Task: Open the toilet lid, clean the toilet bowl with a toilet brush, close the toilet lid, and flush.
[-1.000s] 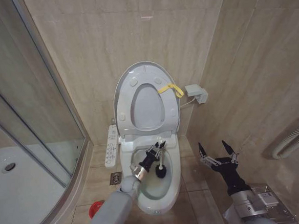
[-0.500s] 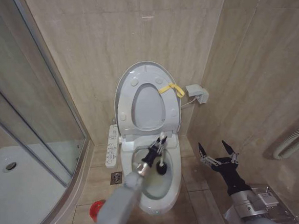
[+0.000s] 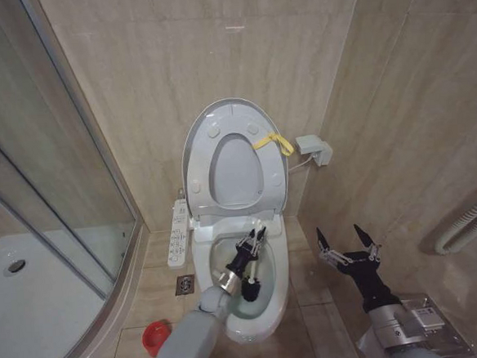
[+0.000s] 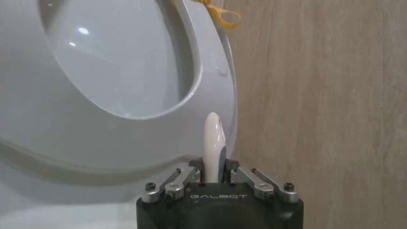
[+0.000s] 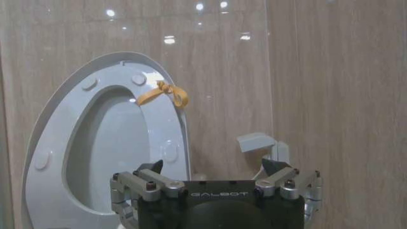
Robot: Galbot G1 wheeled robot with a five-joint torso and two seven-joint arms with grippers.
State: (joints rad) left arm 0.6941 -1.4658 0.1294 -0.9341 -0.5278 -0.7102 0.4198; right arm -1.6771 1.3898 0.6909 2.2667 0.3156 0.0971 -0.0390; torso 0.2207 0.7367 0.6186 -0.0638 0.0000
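The toilet lid (image 3: 231,112) stands upright against the back wall with the ring seat raised against it, and a yellow strap (image 3: 272,141) hangs at its right edge. Below lies the toilet bowl (image 3: 272,285). My left gripper (image 3: 252,242) is over the bowl, shut on the white handle of the toilet brush (image 3: 251,290), whose dark head is down inside the basin. In the left wrist view the handle (image 4: 213,136) sticks up between the shut fingers (image 4: 214,167), with the raised lid (image 4: 95,124) behind. My right gripper (image 3: 346,242) hangs open to the right of the toilet, also seen in its own wrist view (image 5: 216,168).
A small red holder (image 3: 154,336) sits on the floor left of the bowl. A white button panel (image 3: 178,233) is beside the seat. The glass shower door (image 3: 50,184) and white tray (image 3: 35,312) close off the left. A wall box (image 3: 313,149) and tiled wall (image 3: 415,134) stand on the right.
My left gripper is in about the same place, but the brush head has moved from the bowl's right side to lower and nearer in the basin. The right arm has not moved.
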